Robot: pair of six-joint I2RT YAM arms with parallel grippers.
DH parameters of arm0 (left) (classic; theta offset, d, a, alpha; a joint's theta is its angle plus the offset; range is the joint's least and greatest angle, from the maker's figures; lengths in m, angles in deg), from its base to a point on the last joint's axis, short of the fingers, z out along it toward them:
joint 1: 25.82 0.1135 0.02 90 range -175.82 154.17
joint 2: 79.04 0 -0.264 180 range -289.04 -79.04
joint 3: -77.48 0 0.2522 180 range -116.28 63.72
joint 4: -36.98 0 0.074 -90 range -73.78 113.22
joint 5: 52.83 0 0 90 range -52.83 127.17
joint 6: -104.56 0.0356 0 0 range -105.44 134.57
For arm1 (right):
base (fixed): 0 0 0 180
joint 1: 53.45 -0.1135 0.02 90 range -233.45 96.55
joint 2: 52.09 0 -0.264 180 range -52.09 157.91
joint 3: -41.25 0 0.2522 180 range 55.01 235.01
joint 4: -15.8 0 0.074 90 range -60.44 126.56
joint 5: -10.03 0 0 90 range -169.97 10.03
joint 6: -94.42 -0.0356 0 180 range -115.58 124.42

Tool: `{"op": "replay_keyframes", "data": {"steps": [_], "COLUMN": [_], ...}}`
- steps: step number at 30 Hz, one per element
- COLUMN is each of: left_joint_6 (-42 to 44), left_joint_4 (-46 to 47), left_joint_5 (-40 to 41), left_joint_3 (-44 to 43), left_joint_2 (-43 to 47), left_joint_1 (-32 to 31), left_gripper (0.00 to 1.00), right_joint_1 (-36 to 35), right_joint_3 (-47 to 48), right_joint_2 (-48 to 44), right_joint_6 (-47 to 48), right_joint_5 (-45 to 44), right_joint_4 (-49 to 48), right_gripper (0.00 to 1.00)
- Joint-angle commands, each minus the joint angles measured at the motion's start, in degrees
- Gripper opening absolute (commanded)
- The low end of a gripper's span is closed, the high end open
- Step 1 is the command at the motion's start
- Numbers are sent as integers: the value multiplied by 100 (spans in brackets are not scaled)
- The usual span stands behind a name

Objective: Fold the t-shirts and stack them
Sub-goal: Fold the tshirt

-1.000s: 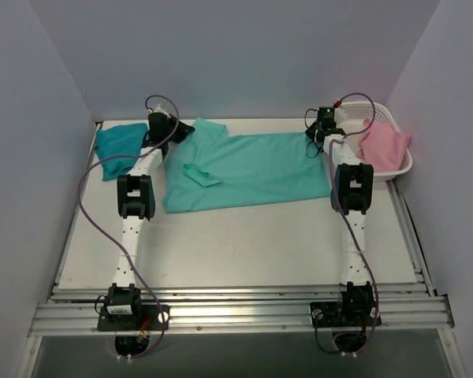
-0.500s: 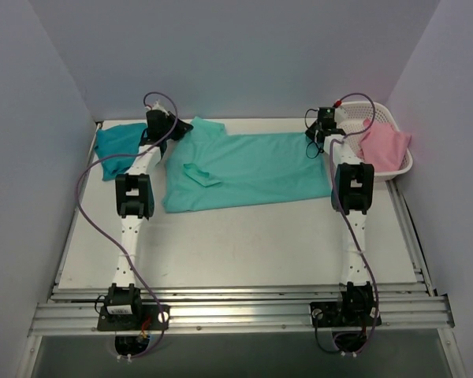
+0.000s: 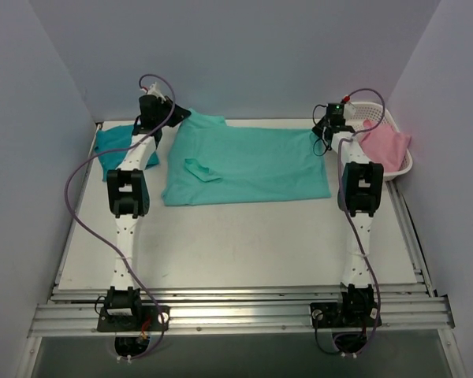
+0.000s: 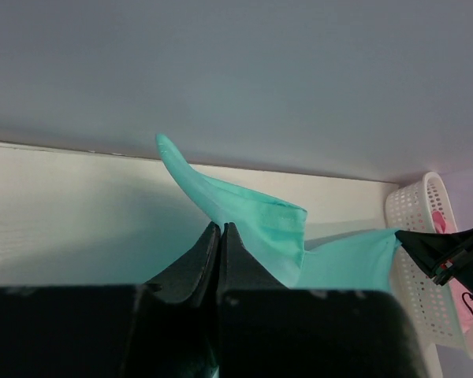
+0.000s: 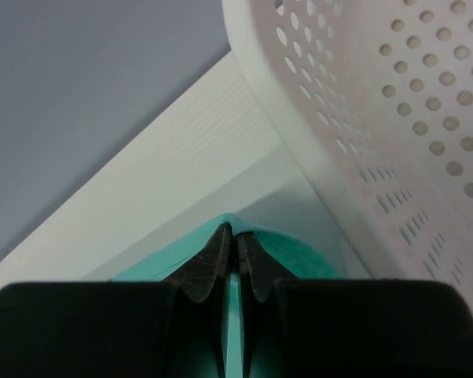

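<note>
The mint-green t-shirt (image 3: 244,165) lies spread across the back of the table. My left gripper (image 3: 172,116) is shut on its far left corner by the sleeve and holds that cloth (image 4: 256,220) lifted. My right gripper (image 3: 325,127) is shut on its far right corner; the cloth (image 5: 296,252) shows pinched between the fingers. The darker teal-blue t-shirt (image 3: 114,142) lies folded at the back left, partly hidden behind my left arm.
A white perforated basket (image 3: 394,118) with a pink cloth (image 3: 385,144) stands at the back right, close to my right gripper; its wall (image 5: 378,118) fills the right side of the right wrist view. The back wall is just behind both grippers.
Both grippers moved up, pulling the mint shirt's far edge up and taut. The shirt's far corners are now higher.
</note>
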Motion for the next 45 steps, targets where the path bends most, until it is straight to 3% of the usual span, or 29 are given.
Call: {"op": "replay_keyframes", "data": {"steps": [1,7,11,21,45], "left_joint_6": [386,712,738,1098,1371], "left_joint_4": [144,284,714,1172,1858], "left_joint_5": [-121,-51,-16,221,749], "left_joint_3": [418,1446,2736,4759,7037], "left_joint_2": [774,1547,2240,3420,4668], "left_joint_1": [37,-43,-60,-95,-87], "left_gripper": [2,2,2,2,2], "right_joint_1": [30,30,30,30,118], "right_joint_3": [-191,-946,-1693,-3425,-4902], "right_joint_2": [-710,-1254,-1798,-2793,-3628], "right_joint_6": [146,155,155,120,164], "right_joint_5": [144,258,311,276,39], "right_joint_4": [-16,-199,-368,-745,-825], "right_gripper": [0,0,0,0,0]}}
